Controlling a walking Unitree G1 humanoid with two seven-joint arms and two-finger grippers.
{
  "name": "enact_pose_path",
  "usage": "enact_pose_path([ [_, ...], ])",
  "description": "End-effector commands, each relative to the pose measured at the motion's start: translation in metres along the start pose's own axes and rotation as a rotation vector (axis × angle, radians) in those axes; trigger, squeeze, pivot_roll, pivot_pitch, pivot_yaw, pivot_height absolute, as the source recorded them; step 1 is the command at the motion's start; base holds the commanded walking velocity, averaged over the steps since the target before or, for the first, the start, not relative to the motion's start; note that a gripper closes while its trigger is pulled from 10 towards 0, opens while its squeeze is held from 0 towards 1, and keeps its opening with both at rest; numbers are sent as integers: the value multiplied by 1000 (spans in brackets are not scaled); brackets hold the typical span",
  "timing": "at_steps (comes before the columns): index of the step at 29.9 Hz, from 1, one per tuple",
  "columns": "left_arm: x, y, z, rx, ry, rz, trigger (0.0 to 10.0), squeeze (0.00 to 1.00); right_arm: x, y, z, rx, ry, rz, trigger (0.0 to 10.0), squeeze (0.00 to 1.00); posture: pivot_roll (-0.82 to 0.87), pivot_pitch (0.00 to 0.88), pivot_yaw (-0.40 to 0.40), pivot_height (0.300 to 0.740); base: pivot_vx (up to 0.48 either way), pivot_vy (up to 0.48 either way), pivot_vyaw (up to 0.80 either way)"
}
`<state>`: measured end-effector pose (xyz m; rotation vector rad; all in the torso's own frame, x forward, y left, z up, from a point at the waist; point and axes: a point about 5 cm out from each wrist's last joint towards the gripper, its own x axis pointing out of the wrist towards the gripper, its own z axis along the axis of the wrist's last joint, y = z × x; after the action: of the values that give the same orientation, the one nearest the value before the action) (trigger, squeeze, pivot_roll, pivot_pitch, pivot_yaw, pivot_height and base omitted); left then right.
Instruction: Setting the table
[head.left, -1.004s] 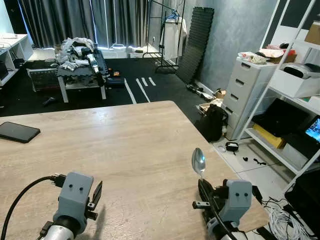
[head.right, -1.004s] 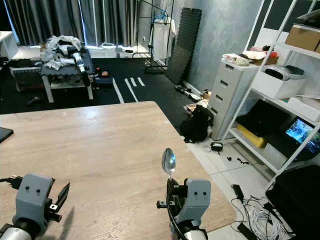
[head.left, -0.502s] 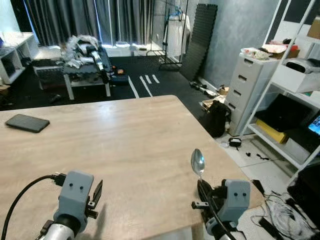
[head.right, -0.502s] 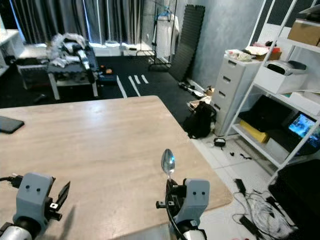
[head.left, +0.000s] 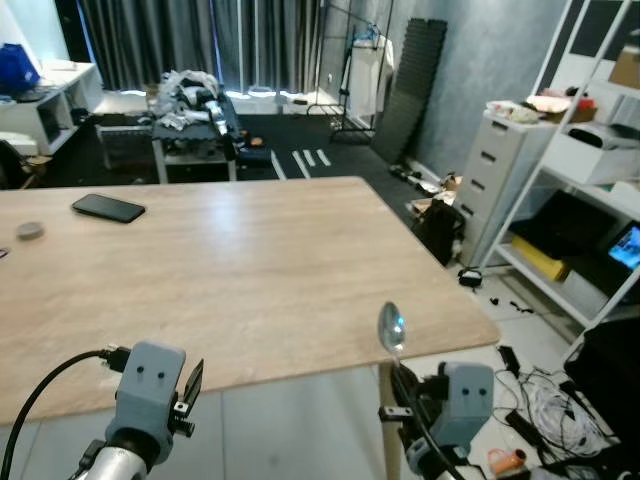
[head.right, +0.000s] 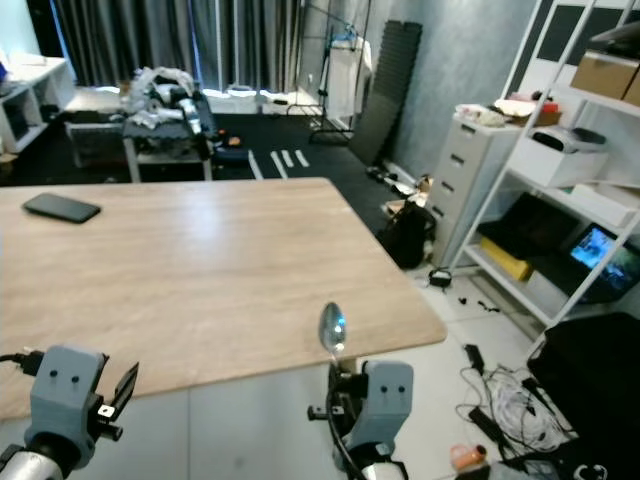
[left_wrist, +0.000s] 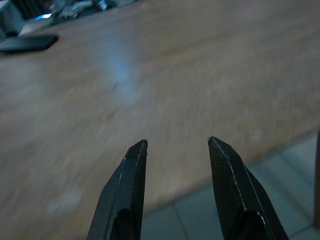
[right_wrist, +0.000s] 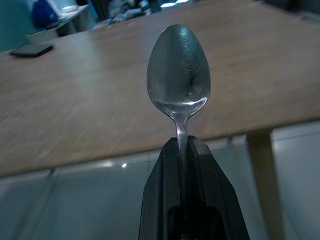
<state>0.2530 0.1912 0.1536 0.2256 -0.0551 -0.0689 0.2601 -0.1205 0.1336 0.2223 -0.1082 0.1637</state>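
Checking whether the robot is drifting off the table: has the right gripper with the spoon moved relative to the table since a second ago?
Yes. The right gripper, shut on the spoon, was over the table; now it is past the near edge, over the floor.

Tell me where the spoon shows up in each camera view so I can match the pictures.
Left eye view: spoon upright in the right gripper, low and right of centre, before the table edge.
Right eye view: spoon low centre, above the same gripper.
Right wrist view: spoon bowl up, handle pinched between the fingers.
Left wrist view: open left gripper and table, no spoon.
Shared landmark: black phone on the table.
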Motion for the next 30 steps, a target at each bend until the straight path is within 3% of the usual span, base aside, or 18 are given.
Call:
enact_pose_path([
  [1,-1,-2,-6,3,25,-5,10000,0,-2,-4,-2,-7,9,-16,10000,0,87,66,36,740,0,0,0],
  [13,0,-3,-6,1,24,-8,10000,0,-2,-4,-2,-6,9,-18,10000,0,85,64,38,740,0,0,0],
  [25,1,-4,-8,6,31,-17,10000,0,-2,-6,-5,12,23,-31,10000,0,81,59,42,740,0,0,-800],
  [30,1,-5,-9,7,35,-24,10000,0,-5,-14,-13,1,57,-72,10000,0,80,60,42,740,0,0,-800],
])
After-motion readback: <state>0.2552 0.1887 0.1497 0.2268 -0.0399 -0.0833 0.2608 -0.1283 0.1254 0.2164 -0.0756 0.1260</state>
